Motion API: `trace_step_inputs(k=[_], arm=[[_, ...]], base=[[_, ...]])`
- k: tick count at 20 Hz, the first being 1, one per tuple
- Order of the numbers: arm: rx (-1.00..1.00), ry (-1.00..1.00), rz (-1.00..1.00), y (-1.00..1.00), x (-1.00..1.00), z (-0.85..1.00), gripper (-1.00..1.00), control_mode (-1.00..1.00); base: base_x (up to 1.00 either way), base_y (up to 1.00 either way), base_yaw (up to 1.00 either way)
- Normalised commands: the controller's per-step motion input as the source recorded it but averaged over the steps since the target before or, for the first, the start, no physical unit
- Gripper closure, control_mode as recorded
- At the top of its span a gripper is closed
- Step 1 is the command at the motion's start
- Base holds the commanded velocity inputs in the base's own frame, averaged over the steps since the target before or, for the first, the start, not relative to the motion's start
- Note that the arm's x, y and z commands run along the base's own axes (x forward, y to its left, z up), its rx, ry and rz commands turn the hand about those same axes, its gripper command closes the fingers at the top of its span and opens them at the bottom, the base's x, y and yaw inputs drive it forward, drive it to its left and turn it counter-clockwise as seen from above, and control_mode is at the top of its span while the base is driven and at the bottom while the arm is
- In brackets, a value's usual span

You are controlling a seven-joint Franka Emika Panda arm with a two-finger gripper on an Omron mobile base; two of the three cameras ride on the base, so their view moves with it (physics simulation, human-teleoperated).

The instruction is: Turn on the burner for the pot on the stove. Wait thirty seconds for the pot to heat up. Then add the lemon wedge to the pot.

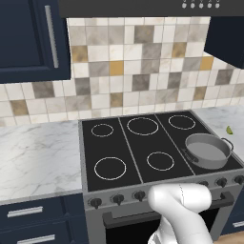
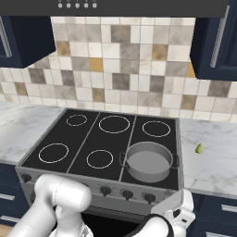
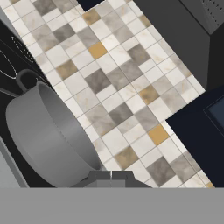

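Note:
The grey pot (image 1: 208,150) (image 2: 148,160) stands on the front right burner of the black stove (image 1: 135,151) (image 2: 88,139), and nothing shows inside it. On the marble counter to the right of the stove lies the small yellow-green lemon wedge (image 1: 229,129) (image 2: 198,148). My gripper (image 3: 110,177) is shut and holds nothing. It hangs low in front of the stove's right end and looks up past the pot (image 3: 48,135) at the tiled wall. Dark knobs (image 2: 127,194) line the steel front just below the pot.
A range hood (image 2: 139,7) hangs above the stove, with dark blue cabinets (image 1: 28,38) (image 2: 215,41) on both sides. Marble counters (image 1: 38,157) (image 2: 213,162) flank the cooktop. My white arm (image 1: 183,209) rises in front of the oven door.

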Motion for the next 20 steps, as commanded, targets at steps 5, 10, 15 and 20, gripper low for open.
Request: trace_step_inputs(k=[5,10,15,20], arm=[[0.01,0.0,0.0,-0.12,0.0,0.1,1.0,-1.0],[0.24,-0.08,0.0,-0.22,-0.68,0.83,1.0,-1.0],[0.07,0.08,0.05,-0.01,-0.27,0.73,1.0,-1.0],[-0.07,0.41,0.05,-0.03,-0.06,0.83,-1.0,-1.0]], base=[[0.0,0.0,0.0],[0.0,0.0,0.0],[0.0,0.0,0.0],[0.0,0.0,0.0]])
